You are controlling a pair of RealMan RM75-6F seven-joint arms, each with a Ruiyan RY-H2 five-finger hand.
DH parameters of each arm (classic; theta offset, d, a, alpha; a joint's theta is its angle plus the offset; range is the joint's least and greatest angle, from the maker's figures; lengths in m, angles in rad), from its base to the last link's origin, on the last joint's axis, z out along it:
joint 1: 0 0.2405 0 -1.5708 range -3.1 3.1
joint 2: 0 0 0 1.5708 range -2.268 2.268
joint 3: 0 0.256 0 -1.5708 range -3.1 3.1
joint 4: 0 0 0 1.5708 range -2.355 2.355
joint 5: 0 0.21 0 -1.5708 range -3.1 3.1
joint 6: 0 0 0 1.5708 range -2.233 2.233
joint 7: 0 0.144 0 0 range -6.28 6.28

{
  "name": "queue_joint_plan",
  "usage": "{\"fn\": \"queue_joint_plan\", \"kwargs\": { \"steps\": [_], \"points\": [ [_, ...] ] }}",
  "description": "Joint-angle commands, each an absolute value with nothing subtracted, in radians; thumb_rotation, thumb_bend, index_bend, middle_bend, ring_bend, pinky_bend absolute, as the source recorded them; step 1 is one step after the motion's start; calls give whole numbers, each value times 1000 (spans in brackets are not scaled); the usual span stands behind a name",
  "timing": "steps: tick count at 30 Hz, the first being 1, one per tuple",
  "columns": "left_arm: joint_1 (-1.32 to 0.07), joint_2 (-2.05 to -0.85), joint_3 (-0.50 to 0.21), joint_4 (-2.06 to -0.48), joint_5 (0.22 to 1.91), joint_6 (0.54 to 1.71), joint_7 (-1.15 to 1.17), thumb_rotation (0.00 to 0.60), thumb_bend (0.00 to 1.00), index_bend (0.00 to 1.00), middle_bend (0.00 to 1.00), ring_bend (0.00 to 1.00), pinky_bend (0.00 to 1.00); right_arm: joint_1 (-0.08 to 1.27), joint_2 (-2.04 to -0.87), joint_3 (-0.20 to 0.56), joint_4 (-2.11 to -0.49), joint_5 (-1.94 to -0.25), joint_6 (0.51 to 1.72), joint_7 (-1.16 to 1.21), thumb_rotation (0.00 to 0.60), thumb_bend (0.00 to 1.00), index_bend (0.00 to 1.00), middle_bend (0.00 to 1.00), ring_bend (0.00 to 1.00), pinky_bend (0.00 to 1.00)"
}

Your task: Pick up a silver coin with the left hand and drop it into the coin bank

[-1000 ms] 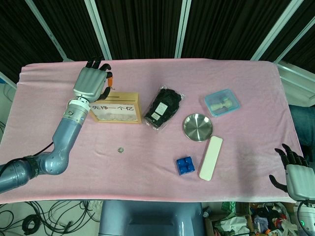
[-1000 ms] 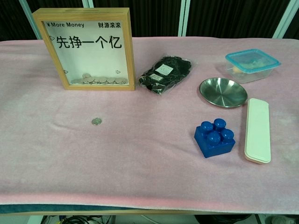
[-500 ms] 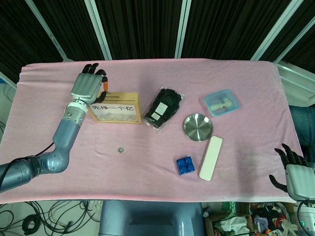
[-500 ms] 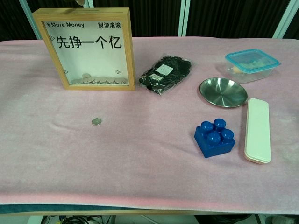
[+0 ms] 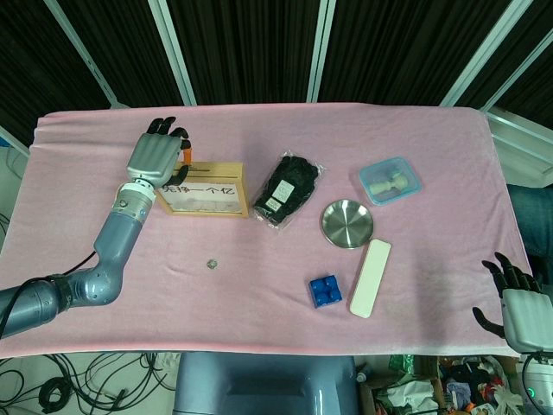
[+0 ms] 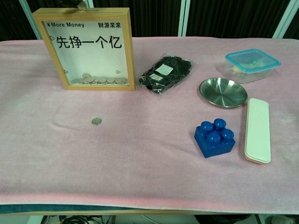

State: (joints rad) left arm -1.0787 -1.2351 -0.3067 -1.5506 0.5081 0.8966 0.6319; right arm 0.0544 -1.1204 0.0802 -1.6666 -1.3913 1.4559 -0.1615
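The wooden-framed coin bank (image 5: 203, 190) (image 6: 88, 46) stands upright on the pink cloth at the left, with several coins piled at its bottom. My left hand (image 5: 155, 157) hovers over the bank's left top edge. In the chest view, dark fingertips pinch a silver coin (image 6: 82, 5) just above the frame's top. Another silver coin (image 5: 211, 264) (image 6: 96, 121) lies on the cloth in front of the bank. My right hand (image 5: 517, 304) hangs off the table's near right corner, fingers apart and holding nothing.
A black bag (image 5: 289, 188) lies right of the bank. Further right are a steel dish (image 5: 347, 223), a blue-lidded container (image 5: 390, 180), a blue brick (image 5: 325, 290) and a white case (image 5: 371, 277).
My left hand has shifted slightly left over the bank and come lower. The pinched coin now shows at the bank's top edge in the chest view. The right hand has not moved.
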Motion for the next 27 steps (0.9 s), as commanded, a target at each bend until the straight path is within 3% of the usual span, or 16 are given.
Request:
{"fn": "queue_joint_plan", "kwargs": {
  "steps": [1,12,21,27],
  "points": [
    [-1082,-1238,-300,-1546,507,898,631,600,428,635,231,6,70,55,-1120,81,-1667,-1389,1455,-160,600,167,188,59,159,201],
    [-1099,-1259,-280,-1525,513,896,610,600,428,618,227,6,65,55,-1117,82,-1671,-1383,1450,-156,600,166,188,59,159,201],
    [-1098,-1243,-279,-1543,543,897,574,600,427,306,204,6,63,55,-1117,83,-1672,-1382,1450,-157,600,167,188,59,159,201],
    [-1090,-1224,-284,-1568,573,912,544,600,427,256,207,6,63,55,-1117,84,-1674,-1375,1448,-157,600,167,188,59,159,201]
  ]
}}
